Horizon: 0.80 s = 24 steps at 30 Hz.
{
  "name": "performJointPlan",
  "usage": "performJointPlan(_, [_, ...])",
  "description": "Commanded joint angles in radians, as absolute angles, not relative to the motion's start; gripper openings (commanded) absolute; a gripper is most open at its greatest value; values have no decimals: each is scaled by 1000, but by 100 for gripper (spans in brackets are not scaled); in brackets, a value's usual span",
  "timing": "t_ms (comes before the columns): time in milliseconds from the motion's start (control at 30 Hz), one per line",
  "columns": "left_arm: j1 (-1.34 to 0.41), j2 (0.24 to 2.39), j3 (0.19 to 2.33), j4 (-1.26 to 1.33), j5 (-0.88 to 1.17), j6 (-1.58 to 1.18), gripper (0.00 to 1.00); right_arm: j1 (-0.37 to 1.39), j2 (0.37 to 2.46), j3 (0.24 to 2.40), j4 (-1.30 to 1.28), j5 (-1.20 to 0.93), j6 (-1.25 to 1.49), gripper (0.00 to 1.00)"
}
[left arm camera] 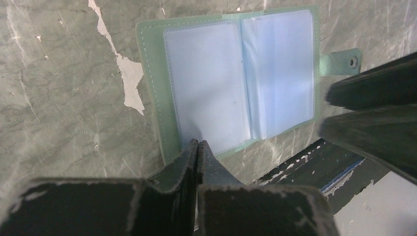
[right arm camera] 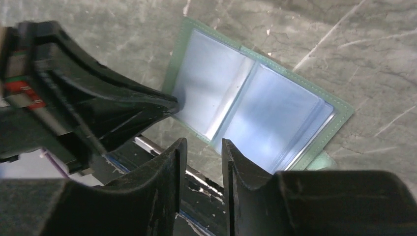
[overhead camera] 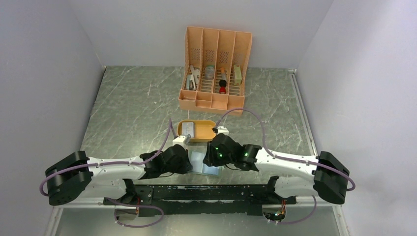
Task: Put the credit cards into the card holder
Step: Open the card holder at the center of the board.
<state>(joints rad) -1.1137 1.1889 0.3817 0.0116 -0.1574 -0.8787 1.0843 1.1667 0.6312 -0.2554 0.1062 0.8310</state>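
You are looking down at a grey-green marbled table (overhead camera: 137,108), with both arms reaching inward from its near edge. The card holder (left arm camera: 236,78) is lying open and flat on the table under the two grippers, close to that near edge. Its two clear plastic pockets are facing up, and its small snap tab (left arm camera: 344,61) is sticking out on the side toward your right arm. Your left gripper (left arm camera: 197,145) is pressing its fingers tightly together, and their tips are sitting at the near border of the holder's green cover. You cannot tell whether they are pinching that border or only touching it. Your right gripper (right arm camera: 203,145) is hovering over the middle of the holder, with its fingers a narrow gap apart and nothing between them. The two grippers are sitting near each other, each showing in the other's wrist view. Just beyond the holder, an orange oval tray (overhead camera: 205,130) is resting on the table, and a pale grey credit card (overhead camera: 190,129) is lying inside it toward its left end. Farther back, by the rear wall, a tall orange slotted organizer (overhead camera: 216,49) is standing with small items in its compartments.
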Motion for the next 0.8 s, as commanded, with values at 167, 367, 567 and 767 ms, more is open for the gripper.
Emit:
performJointPlan(167, [-1118,1145,397,6,-187,-882,5,1084,1268,565,-149,126,895,39])
performJointPlan(367, [-1118,1141,396,2,-189,-879,5,1063,1286,531,-173,168,906,51])
performJointPlan(567, [-1118,1147,388,12,-182,-881,5,1054,1256,511,-203,204,916,70])
performJointPlan(767, [-1118,1154,394,11,-179,-878,5,1042,1281,495,-213,214,919,71])
